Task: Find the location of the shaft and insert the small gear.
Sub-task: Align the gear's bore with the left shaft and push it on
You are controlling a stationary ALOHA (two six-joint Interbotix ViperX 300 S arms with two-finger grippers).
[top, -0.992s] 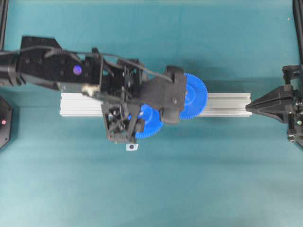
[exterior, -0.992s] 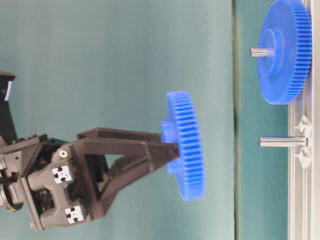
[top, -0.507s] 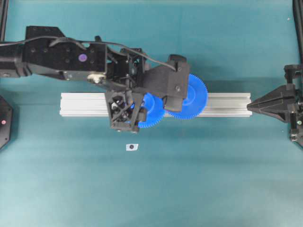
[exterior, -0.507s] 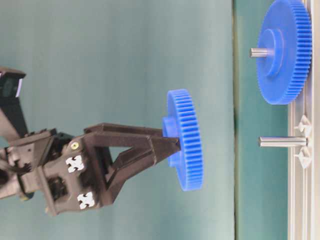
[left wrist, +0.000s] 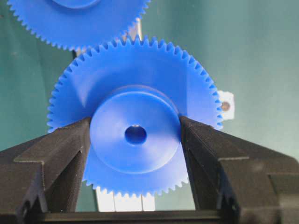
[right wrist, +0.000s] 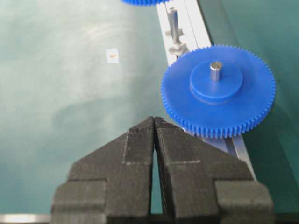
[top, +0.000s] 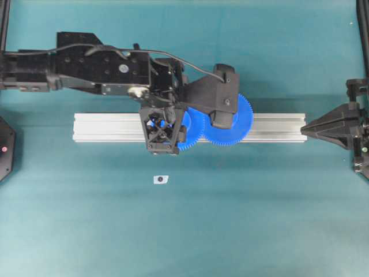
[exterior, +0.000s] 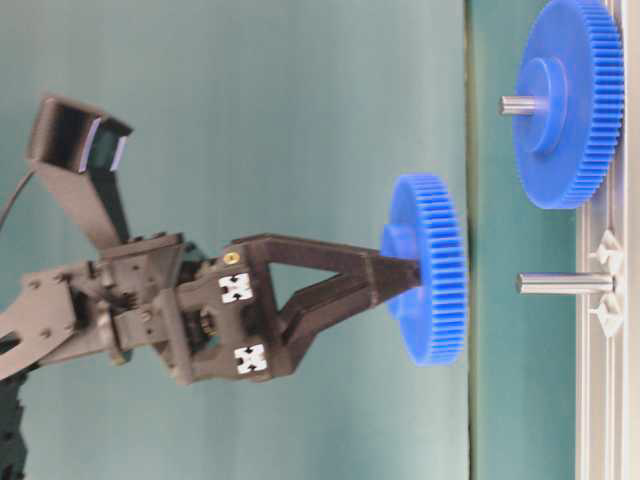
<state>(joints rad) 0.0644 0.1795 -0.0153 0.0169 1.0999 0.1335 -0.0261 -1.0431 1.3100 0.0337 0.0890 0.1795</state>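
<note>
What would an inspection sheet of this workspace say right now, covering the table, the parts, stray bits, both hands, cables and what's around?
Surface: teal table, aluminium rail lying across it.
Job's things: small gear held off the bare shaft; larger gear seated on the rail.
Clutter: small white tag near the rail.
Hands: left hand grips the small gear's hub; right hand shut, empty.
Cables: black cable along left arm.
Surroundings: nothing seen.
</note>
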